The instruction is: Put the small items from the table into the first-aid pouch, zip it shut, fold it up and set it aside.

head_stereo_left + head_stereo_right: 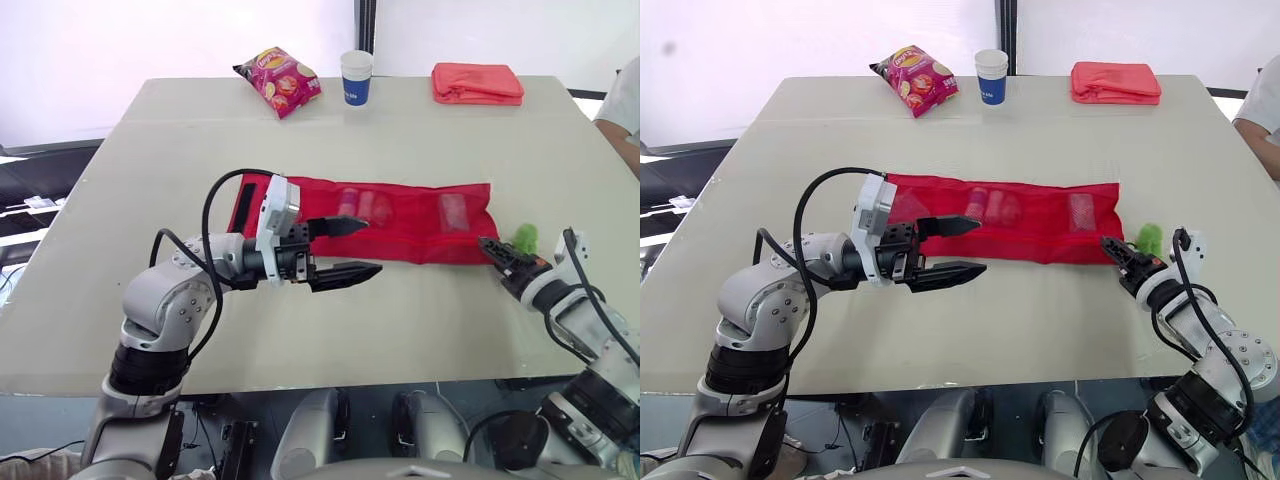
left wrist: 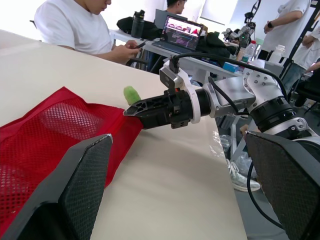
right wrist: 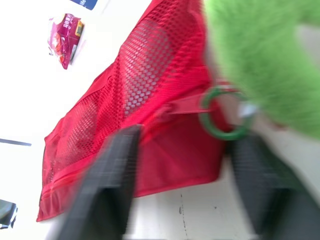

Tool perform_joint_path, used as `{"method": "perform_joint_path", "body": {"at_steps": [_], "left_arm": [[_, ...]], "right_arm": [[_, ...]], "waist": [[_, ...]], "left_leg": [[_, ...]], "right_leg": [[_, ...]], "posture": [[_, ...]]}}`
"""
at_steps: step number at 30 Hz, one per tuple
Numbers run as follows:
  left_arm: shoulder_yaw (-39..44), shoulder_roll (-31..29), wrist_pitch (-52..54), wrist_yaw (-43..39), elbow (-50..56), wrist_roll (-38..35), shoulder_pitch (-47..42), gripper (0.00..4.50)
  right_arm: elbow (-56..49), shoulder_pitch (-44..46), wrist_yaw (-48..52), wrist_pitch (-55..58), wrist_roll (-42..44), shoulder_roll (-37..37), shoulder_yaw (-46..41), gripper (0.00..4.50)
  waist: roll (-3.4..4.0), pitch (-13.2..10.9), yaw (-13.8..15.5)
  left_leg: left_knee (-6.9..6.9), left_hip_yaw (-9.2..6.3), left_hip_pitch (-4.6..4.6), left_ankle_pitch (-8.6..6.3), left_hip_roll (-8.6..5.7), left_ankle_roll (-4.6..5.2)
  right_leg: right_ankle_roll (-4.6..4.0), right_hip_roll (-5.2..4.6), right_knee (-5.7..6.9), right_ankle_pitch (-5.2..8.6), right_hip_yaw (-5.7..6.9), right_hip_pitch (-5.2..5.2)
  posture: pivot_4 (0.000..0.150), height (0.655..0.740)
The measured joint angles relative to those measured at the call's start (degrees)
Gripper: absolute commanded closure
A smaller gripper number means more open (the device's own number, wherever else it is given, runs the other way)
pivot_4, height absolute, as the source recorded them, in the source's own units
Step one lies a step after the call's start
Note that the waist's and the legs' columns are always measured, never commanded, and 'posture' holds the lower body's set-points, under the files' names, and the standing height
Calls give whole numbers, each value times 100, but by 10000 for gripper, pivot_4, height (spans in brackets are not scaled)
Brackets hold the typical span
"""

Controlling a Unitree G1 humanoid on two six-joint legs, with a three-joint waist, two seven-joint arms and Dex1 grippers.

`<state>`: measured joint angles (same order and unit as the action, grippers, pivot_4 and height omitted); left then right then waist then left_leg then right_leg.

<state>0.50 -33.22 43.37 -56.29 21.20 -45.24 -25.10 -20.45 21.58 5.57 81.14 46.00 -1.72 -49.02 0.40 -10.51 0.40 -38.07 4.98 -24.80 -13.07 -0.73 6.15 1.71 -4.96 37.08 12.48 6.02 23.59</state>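
Note:
A red mesh pouch (image 1: pixel 410 235) lies flat across the middle of the table, with small bottles (image 1: pixel 360 205) showing through the mesh. My left gripper (image 1: pixel 372 246) is open over the pouch's near edge, left of centre, with nothing between its fingers. At the pouch's near right corner is my right gripper (image 1: pixel 490 248). In the right wrist view its fingers (image 3: pixel 107 180) stand apart with the corner between them. Just beyond the fingertips lies a green ring (image 3: pixel 222 112) on the zipper pull, beside a fuzzy green charm (image 1: pixel 523 238).
At the far edge of the table are a crisp packet (image 1: pixel 280 80), a blue and white paper cup (image 1: pixel 356 77) and a folded red cloth (image 1: pixel 477 83). A person (image 1: pixel 625 100) sits off the table's right side.

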Motion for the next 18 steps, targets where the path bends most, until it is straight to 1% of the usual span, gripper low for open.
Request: {"method": "perform_joint_path", "body": {"at_steps": [1,2,4,6,8,9,10,11,12,14,15,18], "left_arm": [[1,0,-2,19,0,0,0,0],[1,0,-3,34,0,0,-1,0],[3,2,-4,58,0,0,-2,0],[5,13,-12,98,0,0,-7,0],[11,18,-27,127,0,1,-10,0],[14,21,-37,139,-1,1,-10,0],[11,46,-51,142,-1,1,-21,0],[13,44,-56,143,-2,2,-19,0],[12,61,-75,146,-5,4,-33,0],[12,83,-117,146,-13,7,-34,0],[10,93,-141,146,-36,10,-41,0],[7,102,-187,143,-78,28,-54,0]], "right_arm": [[-15,-49,-23,-104,0,8,81,38814],[-32,-89,-58,-238,-1,7,157,44325],[-91,-131,-89,-401,-3,-51,234,44325],[-162,-270,-62,-590,-27,-428,455,44325],[-168,-345,7,-762,-81,-959,530,44325],[-169,-376,60,-826,-104,-1324,532,44325],[-168,-441,179,-922,-168,-1852,566,44325],[-168,-450,211,-942,-193,-2036,555,44325],[-184,-528,359,-1056,-290,-2555,583,44325],[-184,-596,544,-1090,-358,-3138,670,44325],[-208,-600,700,-1134,-396,-3564,778,44325],[-463,-357,974,-1112,-288,-4136,1108,44325]], "waist": [[0,0,0],[0,0,-2],[1,-1,2],[5,-3,38],[6,-4,54],[8,-5,57],[12,-7,59],[12,-7,56],[10,-6,50],[17,-9,41],[17,-9,30],[16,-10,-20]], "left_leg": [[0,0,0,0,0,0],[0,2,0,0,0,-1],[0,1,0,-6,-1,-11],[0,1,-1,-10,-4,-17],[0,1,-3,-11,-9,-19],[-1,2,-3,-12,-11,-19],[-1,3,-5,-12,-12,-19],[0,3,-4,-12,-12,-19],[-2,2,-3,-11,-8,-17],[0,6,-3,-1,-7,3],[0,7,-1,0,-1,3],[1,11,3,0,13,3]], "right_leg": [[0,0,0,0,0,0],[0,0,0,0,-2,0],[0,-1,0,0,-2,1],[0,-5,-1,1,0,0],[1,-10,-3,1,1,-1],[2,-13,-3,1,1,-1],[2,-15,-5,1,0,-1],[3,-16,-5,1,0,-1],[3,-12,-6,1,0,-2],[3,-12,-5,2,-4,0],[9,-8,-5,6,-5,0],[19,1,-5,13,-10,1]], "posture": [[1500,7400],[1500,7400],[1500,7400],[1500,7400],[1500,7400],[1500,7400],[1500,7400],[1500,7400],[1500,7400],[1500,7400],[1500,7400],[1500,7400]]}}
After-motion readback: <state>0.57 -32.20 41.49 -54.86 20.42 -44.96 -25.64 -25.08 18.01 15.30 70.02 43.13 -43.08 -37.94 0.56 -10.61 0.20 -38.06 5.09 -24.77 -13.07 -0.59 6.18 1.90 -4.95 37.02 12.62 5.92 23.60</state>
